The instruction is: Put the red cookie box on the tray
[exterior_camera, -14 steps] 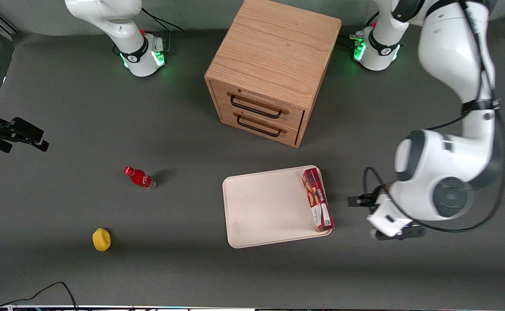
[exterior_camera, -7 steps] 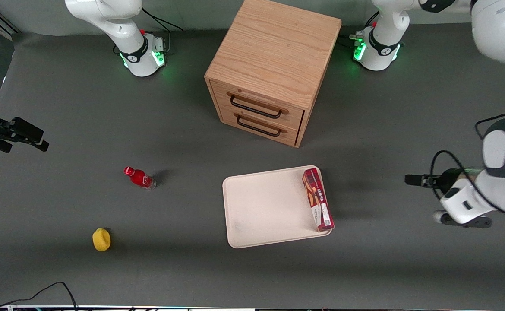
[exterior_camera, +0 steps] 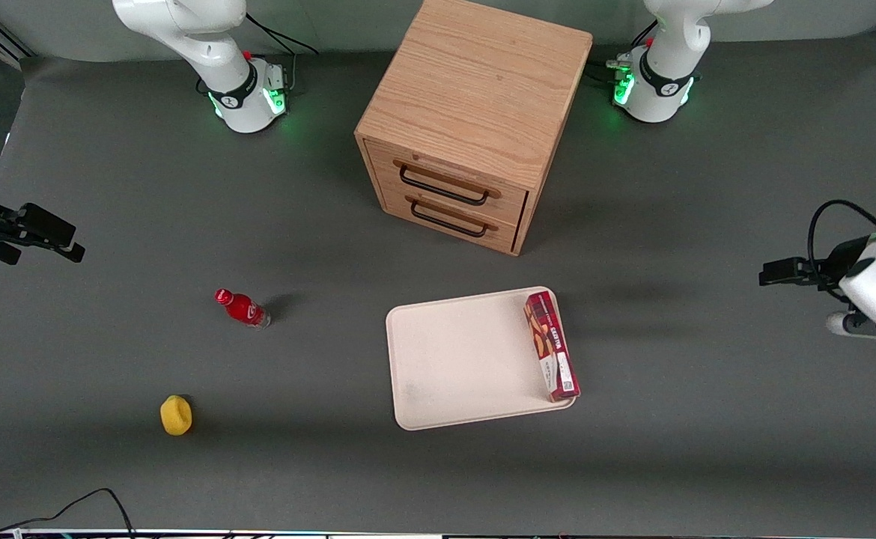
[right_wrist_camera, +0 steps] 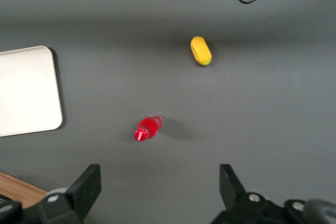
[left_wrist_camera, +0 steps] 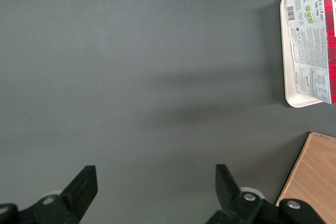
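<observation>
Already done, by the look of it: red cookie box (exterior_camera: 552, 346) lying flat on the tray (exterior_camera: 460, 359), along its three-o'clock rim. Gripper (left_wrist_camera: 156, 184) empty, jaws spread wide, hovering over bare bench (exterior_camera: 707, 419) toward the working arm's end. Nothing left but parking.

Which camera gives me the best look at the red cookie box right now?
The front view: the whole red cookie box shows, lying on the tray along its edge. The left wrist view catches only part of it. The right wrist view misses it. The open gripper is away toward the working arm's end.
</observation>
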Controlling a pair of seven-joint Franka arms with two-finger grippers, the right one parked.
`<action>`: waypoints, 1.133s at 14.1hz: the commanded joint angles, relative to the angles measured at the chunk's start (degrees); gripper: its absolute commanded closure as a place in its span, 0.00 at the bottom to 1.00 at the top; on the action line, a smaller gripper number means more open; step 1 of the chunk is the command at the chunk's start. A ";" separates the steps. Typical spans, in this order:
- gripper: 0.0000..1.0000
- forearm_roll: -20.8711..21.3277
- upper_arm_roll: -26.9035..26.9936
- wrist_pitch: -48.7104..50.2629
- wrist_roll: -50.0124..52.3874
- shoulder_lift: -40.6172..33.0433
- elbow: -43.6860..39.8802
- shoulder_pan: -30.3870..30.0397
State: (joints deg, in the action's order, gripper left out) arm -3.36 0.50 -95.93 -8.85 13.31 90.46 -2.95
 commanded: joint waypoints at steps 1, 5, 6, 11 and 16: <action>0.00 1.69 -0.15 -2.60 -0.82 -6.88 4.99 -0.04; 0.00 1.87 -0.23 1.17 -0.03 -9.35 3.24 0.04; 0.00 1.87 -0.23 1.70 0.23 -10.23 3.41 0.05; 0.00 1.87 -0.32 2.86 0.32 -10.68 2.97 0.22; 0.00 2.66 -0.67 4.16 0.50 -8.21 0.86 0.84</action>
State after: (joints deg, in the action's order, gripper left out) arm -1.55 -0.27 -93.08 -8.90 4.63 92.44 -2.79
